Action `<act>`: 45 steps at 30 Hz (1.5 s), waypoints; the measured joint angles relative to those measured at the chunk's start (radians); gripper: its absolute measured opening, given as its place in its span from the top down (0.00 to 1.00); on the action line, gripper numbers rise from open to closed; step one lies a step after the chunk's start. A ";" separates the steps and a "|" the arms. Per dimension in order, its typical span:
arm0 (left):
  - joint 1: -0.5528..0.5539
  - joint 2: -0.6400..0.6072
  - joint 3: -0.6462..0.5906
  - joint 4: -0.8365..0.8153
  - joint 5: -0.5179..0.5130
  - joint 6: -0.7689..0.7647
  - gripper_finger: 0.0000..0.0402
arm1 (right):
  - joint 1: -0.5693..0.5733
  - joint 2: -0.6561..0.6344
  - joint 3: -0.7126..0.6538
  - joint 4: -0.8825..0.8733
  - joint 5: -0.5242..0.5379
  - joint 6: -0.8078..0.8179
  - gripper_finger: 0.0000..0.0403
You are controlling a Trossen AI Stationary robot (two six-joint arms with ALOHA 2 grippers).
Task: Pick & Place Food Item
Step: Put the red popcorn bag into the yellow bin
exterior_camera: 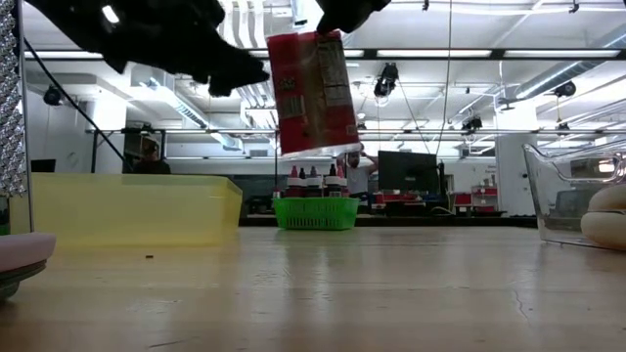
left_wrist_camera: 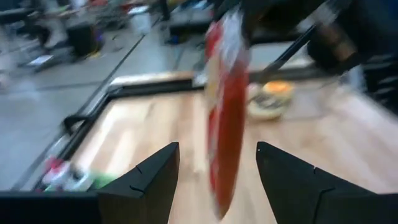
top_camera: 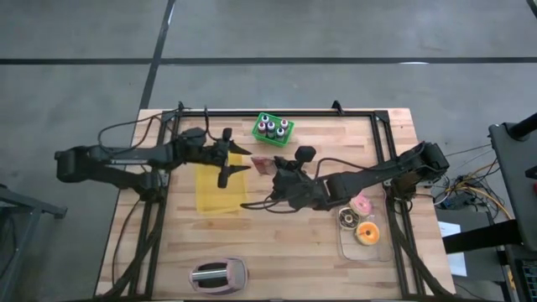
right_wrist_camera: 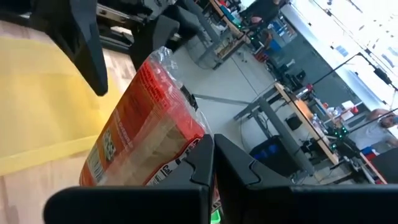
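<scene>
The food item is a red snack packet [exterior_camera: 313,93] with a clear crimped end. It hangs in the air over the table's middle, showing as a small red patch [top_camera: 262,164] from above. My right gripper [right_wrist_camera: 210,163] reaches in from the table's right and is shut on it. Coming from the left, my left gripper [left_wrist_camera: 217,180] is open. Its two fingers [left_wrist_camera: 144,185] stand on either side of the packet's upper half, and I see no touch. A yellow bin [top_camera: 216,191] lies just below and to the left. My right gripper pinches the packet's top end [right_wrist_camera: 186,149] between its two shut fingers, coming nearly level from the table's right. The packet hangs below the fingers, slightly tilted. It is clear of the table, with its bottom edge [exterior_camera: 315,149] well above the wood.
A green basket of small bottles [top_camera: 273,127] stands at the far middle. A clear container with donuts [top_camera: 366,231] sits at the right, and a pink toaster [top_camera: 218,274] near the front edge. A black frame [top_camera: 379,126] borders the wooden table.
</scene>
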 joint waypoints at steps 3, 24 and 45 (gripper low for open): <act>0.040 0.042 0.008 0.083 0.161 -0.043 0.46 | 0.000 -0.004 0.000 0.009 0.000 -0.020 0.98; 0.057 0.228 0.117 0.184 0.291 -0.005 0.71 | -0.017 -0.005 0.000 0.087 -0.056 -0.105 0.98; 0.055 0.231 0.114 0.165 0.321 0.033 0.95 | -0.015 -0.005 0.009 0.109 -0.066 -0.094 0.97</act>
